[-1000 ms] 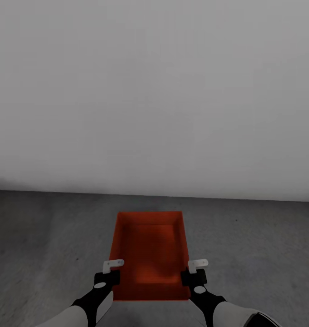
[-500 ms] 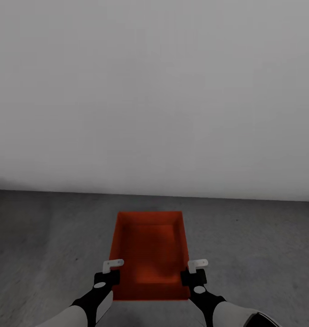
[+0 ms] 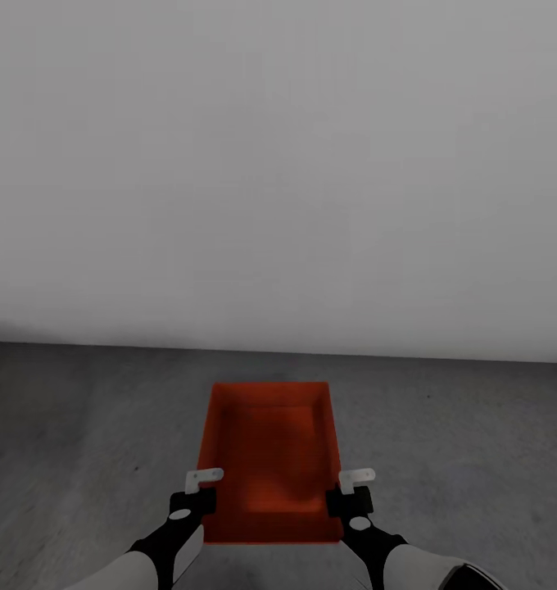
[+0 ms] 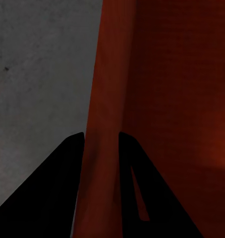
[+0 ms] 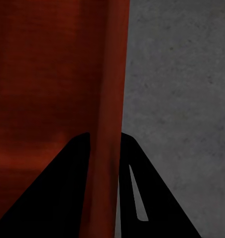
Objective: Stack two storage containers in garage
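One orange-red storage container (image 3: 270, 459) lies open side up low over the grey concrete floor (image 3: 82, 426) of the garage, just in front of me. My left gripper (image 3: 205, 492) is shut on its left side wall (image 4: 105, 99), one finger on each side of the thin wall. My right gripper (image 3: 346, 492) clamps the right side wall (image 5: 112, 74) in the same way. The left wrist view and the right wrist view each show the wall squeezed between the dark fingers (image 4: 58, 178) (image 5: 63, 178). Whether the container rests on the floor or hangs just above it cannot be told.
A plain pale grey wall (image 3: 278, 164) rises a short way beyond the container and meets the floor in a straight line. Bare concrete spreads to the left and right (image 3: 475, 442) of the container.
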Motion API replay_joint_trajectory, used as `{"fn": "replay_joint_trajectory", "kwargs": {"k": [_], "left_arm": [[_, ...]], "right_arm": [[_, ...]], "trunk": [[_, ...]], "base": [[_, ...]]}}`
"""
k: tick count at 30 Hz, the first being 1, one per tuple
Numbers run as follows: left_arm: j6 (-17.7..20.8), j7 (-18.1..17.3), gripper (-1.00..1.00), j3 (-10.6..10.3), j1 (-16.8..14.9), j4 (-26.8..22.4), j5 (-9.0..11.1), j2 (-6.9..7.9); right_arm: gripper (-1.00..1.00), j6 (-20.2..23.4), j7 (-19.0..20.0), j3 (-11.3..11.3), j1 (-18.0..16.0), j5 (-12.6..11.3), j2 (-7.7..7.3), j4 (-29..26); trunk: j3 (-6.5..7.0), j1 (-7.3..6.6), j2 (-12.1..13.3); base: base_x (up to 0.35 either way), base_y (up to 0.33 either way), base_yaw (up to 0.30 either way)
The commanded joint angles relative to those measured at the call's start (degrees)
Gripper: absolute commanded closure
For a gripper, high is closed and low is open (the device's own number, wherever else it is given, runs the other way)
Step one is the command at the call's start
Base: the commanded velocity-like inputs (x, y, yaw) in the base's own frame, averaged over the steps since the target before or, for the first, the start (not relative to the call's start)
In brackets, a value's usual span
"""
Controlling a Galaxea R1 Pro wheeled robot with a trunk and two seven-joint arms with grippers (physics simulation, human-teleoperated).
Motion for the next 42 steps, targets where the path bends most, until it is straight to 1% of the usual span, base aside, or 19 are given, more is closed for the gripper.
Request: {"fn": "replay_joint_trajectory", "kwargs": {"k": [1,42], "left_arm": [[-0.2,0.5,1.0,0.3,0.0,0.0,0.2,-0.03],[-0.2,0.7,1.0,0.5,0.0,0.0,0.3,0.0]], "right_arm": [[1.0,0.0,-0.3,-3.8,-0.1,-0.1,0.06,-0.9],[1.0,0.0,-0.3,-3.8,0.0,-0.1,0.06,-0.9]], "trunk": [[-0.24,0.23,-0.5],[-7.6,9.23,-16.9]], "base": [[0.0,0.0,0.0],[0.0,0.0,0.0]]}}
